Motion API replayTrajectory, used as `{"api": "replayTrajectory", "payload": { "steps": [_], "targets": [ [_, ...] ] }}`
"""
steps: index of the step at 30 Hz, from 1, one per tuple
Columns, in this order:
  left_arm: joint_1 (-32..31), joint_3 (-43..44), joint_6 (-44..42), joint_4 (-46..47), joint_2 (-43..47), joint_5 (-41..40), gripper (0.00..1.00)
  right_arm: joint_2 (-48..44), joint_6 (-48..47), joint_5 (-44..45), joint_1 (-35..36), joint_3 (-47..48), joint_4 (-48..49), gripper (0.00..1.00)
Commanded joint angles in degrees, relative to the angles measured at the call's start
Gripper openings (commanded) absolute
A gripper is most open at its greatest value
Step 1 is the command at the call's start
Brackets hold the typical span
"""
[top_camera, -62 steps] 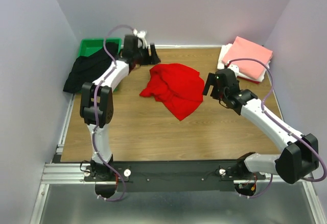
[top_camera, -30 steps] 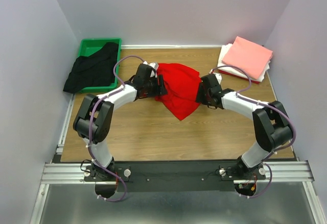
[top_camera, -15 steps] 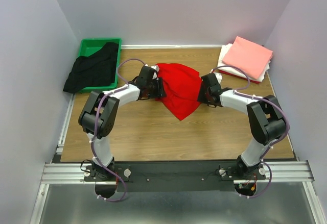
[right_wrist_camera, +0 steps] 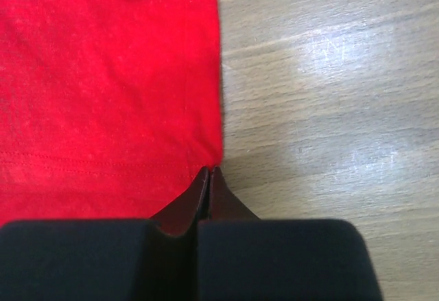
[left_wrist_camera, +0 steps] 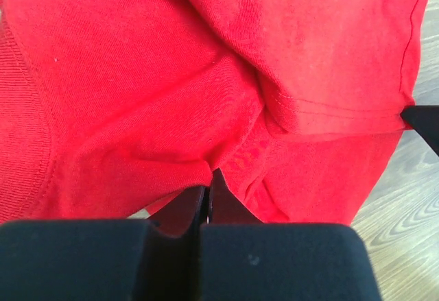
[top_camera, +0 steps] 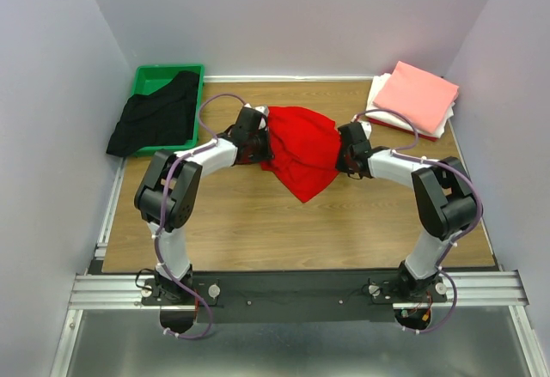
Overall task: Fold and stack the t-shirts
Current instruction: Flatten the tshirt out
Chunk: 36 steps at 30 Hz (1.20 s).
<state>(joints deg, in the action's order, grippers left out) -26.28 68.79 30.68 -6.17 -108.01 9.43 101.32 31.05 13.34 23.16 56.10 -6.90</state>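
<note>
A bright red t-shirt (top_camera: 301,149) lies crumpled in the middle of the wooden table. My left gripper (top_camera: 262,147) is at its left edge, and in the left wrist view the gripper (left_wrist_camera: 208,177) is shut with a fold of the red cloth (left_wrist_camera: 206,75) pinched at its tips. My right gripper (top_camera: 342,155) is at the shirt's right edge. In the right wrist view the gripper (right_wrist_camera: 209,172) is shut on the hemmed corner of the red shirt (right_wrist_camera: 103,75). A black t-shirt (top_camera: 155,119) drapes over the green tray. A folded salmon-pink shirt (top_camera: 417,95) lies on a folded white one (top_camera: 376,100) at the back right.
The green tray (top_camera: 150,75) stands in the back left corner, with the black cloth hanging over its left rim. Pale walls close in the table on three sides. Bare wood (top_camera: 258,222) shows between the red shirt and the arm bases.
Both arms came down to the red shirt's left and right edges. Over the last second both grippers shut on the cloth.
</note>
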Motion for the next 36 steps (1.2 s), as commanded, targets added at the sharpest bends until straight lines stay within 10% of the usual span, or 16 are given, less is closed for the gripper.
{"api": "replayTrajectory", "payload": {
  "steps": [1, 36],
  "targets": [
    [-0.1, 2.6, -2.2, -1.8, 3.0, -1.7, 0.0, -1.1, 0.0, 0.2, -0.5, 0.9, -0.3, 0.0],
    [18.8, 18.1, -19.4, -18.4, 30.5, 17.8, 0.0, -36.7, -12.0, 23.4, -5.8, 16.2, -16.8, 0.0]
  ]
}}
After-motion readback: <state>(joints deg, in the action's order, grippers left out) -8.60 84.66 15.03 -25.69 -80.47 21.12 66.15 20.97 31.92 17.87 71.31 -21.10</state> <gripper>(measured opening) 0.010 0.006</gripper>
